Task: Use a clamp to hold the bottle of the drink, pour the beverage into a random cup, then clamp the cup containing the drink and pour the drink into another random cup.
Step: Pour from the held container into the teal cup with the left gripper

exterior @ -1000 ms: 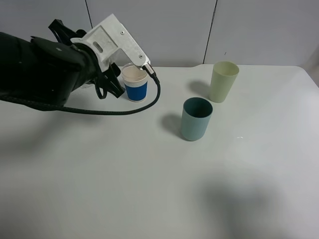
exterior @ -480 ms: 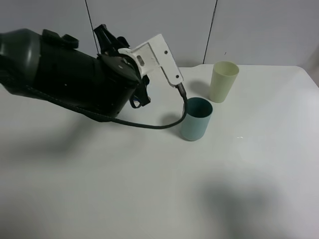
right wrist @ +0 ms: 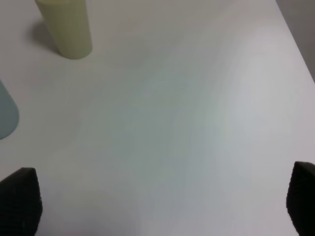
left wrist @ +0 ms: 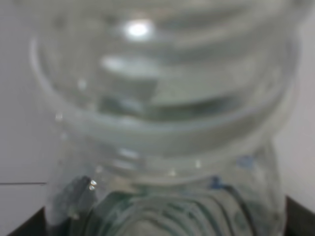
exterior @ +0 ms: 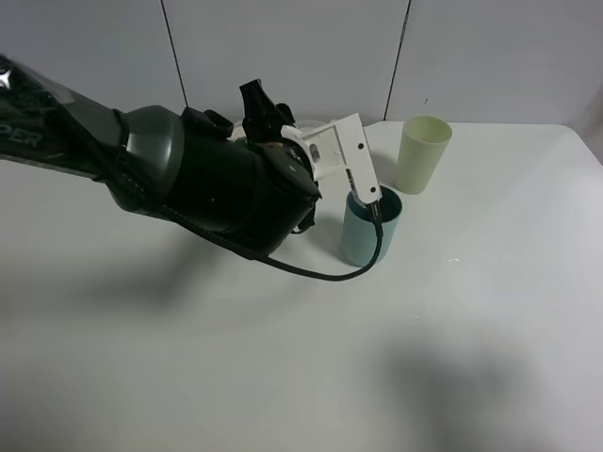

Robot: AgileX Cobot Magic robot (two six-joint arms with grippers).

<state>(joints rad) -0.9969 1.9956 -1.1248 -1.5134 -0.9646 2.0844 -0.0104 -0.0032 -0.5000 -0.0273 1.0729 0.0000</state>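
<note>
A clear ribbed plastic bottle (left wrist: 162,113) fills the left wrist view, very close and blurred. My left gripper (left wrist: 165,223) is shut on it, its dark fingertips (left wrist: 27,223) showing at the corners. In the high view my left arm (exterior: 217,179) reaches across the middle and hides the bottle. Its white wrist mount (exterior: 344,155) hangs over the rim of the teal cup (exterior: 363,240). A pale yellow-green cup (exterior: 421,153) stands upright behind and to the right. My right gripper (right wrist: 160,206) is open and empty above the bare table, with the yellow-green cup (right wrist: 66,27) ahead.
The white table (exterior: 452,358) spreads out in front and to the right. A black cable (exterior: 320,273) loops from the wrist mount down past the teal cup. An edge of the teal cup (right wrist: 6,115) shows in the right wrist view. The right arm is out of the high view.
My left arm has swung to the right with the bottle, from the left of a blue-and-white paper cup to close by it. The paper cup is now hidden behind the arm.
</note>
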